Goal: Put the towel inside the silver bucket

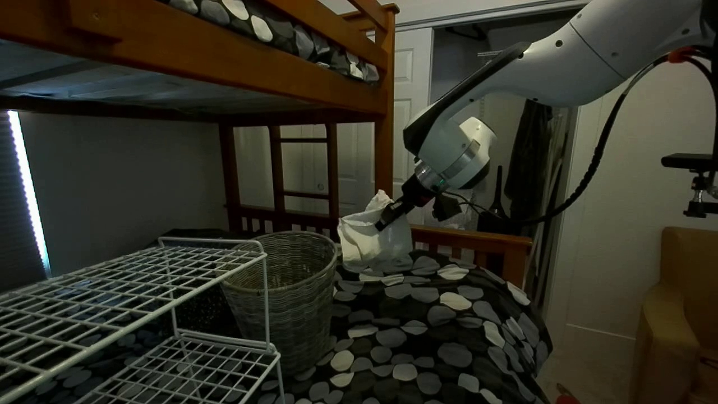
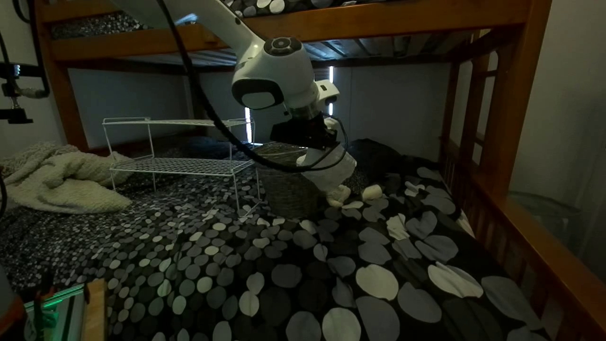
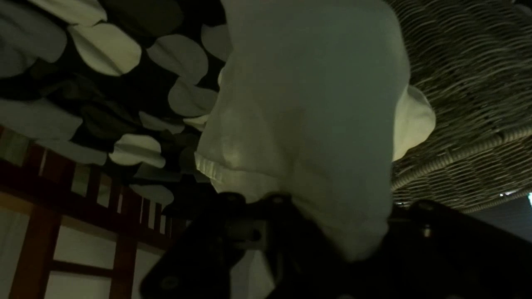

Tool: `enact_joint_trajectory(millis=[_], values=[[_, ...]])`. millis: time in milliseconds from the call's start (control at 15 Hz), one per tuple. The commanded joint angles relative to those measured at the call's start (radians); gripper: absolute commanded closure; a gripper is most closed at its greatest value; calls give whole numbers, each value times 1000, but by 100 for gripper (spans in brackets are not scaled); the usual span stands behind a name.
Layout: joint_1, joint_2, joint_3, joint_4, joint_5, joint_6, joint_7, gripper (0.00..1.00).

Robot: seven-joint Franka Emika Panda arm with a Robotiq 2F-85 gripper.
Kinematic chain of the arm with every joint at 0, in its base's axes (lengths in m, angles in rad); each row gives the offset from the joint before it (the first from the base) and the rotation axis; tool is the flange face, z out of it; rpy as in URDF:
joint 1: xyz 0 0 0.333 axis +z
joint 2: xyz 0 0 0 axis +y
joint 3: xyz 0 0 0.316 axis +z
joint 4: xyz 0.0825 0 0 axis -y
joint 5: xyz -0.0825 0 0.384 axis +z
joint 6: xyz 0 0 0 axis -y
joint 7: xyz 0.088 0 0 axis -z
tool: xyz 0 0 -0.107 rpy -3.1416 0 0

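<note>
White limp cloth towel point(image 1: 364, 247): is just outside round grey wicker bucket point(image 1: 303, 320); likely needs lifting over rim. Black two-finger gripper point(image 1: 385, 220): jaws apparently clamped on towel.

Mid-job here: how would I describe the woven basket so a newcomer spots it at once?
Start at the wooden bunk bed and look to its lower level, spread with a dotted bedspread. Beside the two-tier white wire rack stands a round, open-topped basket. Unlike the see-through rack and the white towel near it, it has deep, woven, greyish walls.
</note>
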Motion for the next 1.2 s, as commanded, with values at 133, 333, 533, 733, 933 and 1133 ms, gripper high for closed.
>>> enact_joint_trajectory(millis=[133,333,533,733,933,1133], values=[[50,-59,-13,34,-340,103,104,96],[73,-65,4,81,-468,109,125,96],[99,-48,40,155,-468,97,73,96],[121,-8,89,215,-396,71,31,96],[127,48,126,255,-367,37,-5,96],[124,101,139,273,-382,-4,-2,96]])
